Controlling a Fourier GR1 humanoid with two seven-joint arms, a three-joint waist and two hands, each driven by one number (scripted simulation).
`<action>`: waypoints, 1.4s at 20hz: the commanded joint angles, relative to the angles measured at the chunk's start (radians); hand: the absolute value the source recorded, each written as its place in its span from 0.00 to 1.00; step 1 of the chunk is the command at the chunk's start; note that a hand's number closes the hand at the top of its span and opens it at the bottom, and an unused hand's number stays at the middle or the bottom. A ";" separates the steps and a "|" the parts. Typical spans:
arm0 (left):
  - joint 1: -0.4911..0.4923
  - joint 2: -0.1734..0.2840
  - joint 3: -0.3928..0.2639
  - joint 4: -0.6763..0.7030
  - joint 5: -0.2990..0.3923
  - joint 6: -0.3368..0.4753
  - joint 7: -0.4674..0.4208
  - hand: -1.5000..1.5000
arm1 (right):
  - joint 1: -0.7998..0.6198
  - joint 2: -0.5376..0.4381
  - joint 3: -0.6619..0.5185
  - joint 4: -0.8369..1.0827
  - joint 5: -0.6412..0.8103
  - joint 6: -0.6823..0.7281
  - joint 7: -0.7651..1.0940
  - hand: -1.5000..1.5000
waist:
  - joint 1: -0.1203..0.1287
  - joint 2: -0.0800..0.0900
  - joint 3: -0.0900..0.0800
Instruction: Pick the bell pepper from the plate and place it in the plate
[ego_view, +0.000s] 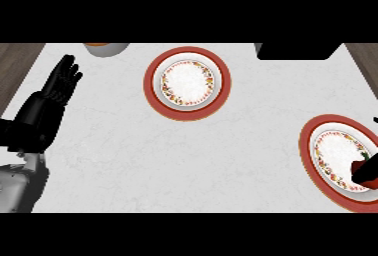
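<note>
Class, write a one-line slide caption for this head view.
Right hand closes on the bell pepper on the right plate; middle plate waits; left hand rests open.

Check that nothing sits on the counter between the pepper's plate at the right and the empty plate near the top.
Nothing visible does. The bell pepper is under the right hand on the right plate. Only bare counter lies between it and the empty plate; the open left hand rests far left.

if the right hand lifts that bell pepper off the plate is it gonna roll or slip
The bell pepper looks rounded and glossy, so it probably rolls if nudged and may slip. The right hand already covers most of it on the right plate, so its shape is partly hidden.
</note>
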 joint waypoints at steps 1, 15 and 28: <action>-0.055 -0.003 0.033 0.053 0.012 -0.053 -0.006 0.50 | -0.012 0.073 0.016 0.048 0.056 0.010 0.053 0.00 | -0.003 0.001 0.000; -0.120 -0.055 0.107 0.173 -0.047 -0.111 -0.046 0.50 | 0.026 0.141 -0.087 0.256 0.157 0.024 -0.178 0.00 | -0.007 0.002 0.000; -0.016 -0.084 0.098 -0.030 -0.074 -0.111 0.052 0.50 | -0.038 0.159 -0.087 0.411 0.382 -0.242 -0.357 1.00 | 0.007 0.000 0.001</action>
